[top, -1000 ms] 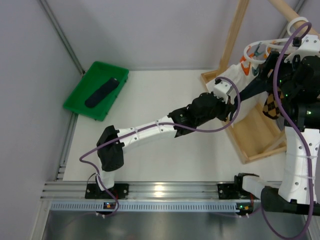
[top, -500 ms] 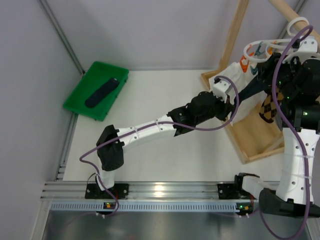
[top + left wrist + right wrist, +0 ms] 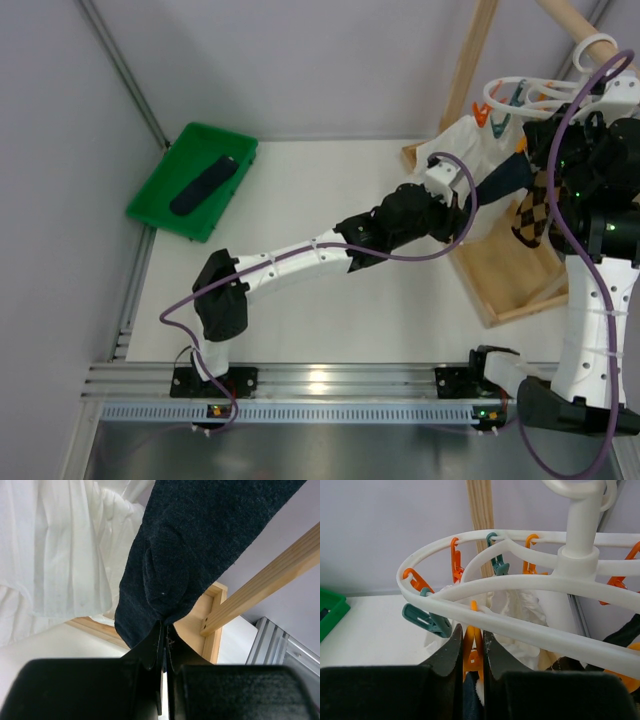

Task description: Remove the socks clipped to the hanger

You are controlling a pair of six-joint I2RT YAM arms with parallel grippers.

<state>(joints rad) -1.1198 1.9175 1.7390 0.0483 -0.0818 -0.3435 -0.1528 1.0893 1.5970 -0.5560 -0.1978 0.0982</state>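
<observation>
Sock (image 3: 200, 545) hangs below the hanger (image 3: 520, 585), slanting down to the left hand (image 3: 162, 630), which pinches its lower end. At the hanger's rim, the right hand (image 3: 471, 632) squeezes an orange clip (image 3: 472, 655).

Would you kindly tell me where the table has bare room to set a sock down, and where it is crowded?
Bare table lies between the green tray and the wooden rack, beyond the left arm. A second patch lies between that arm and the near rail. The far right corner is crowded: rack, hanger, white cloth and socks.
</observation>
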